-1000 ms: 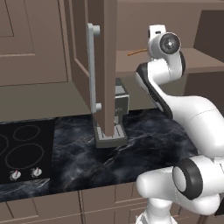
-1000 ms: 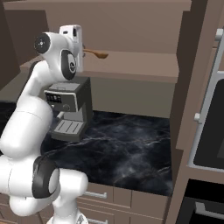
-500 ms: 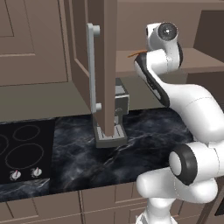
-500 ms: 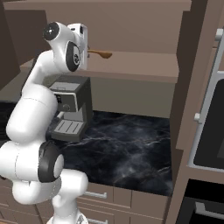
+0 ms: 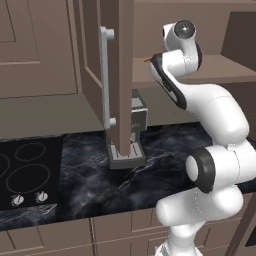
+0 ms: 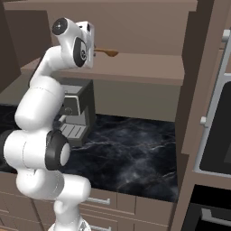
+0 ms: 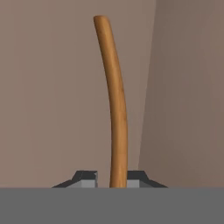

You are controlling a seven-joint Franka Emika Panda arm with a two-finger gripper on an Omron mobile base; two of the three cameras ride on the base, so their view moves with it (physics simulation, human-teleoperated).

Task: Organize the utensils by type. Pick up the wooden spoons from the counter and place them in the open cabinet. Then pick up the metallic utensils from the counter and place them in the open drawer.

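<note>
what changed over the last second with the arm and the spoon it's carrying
The arm has stretched further toward the open cabinet, carrying the wooden spoon deeper over the shelf; its elbow has straightened and its upper links have swung in toward the cabinet. The gripper stays shut on the spoon's handle, nothing let go. The coffee machine, the counter and the cabinet door stayed as they were.

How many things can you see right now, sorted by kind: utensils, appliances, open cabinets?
Wooden spoons: 1, the wooden spoon held in the gripper
Appliances: 3, the coffee machine, the cooktop and the oven
Open cabinets: 1, the cabinet
Total: 5
</note>
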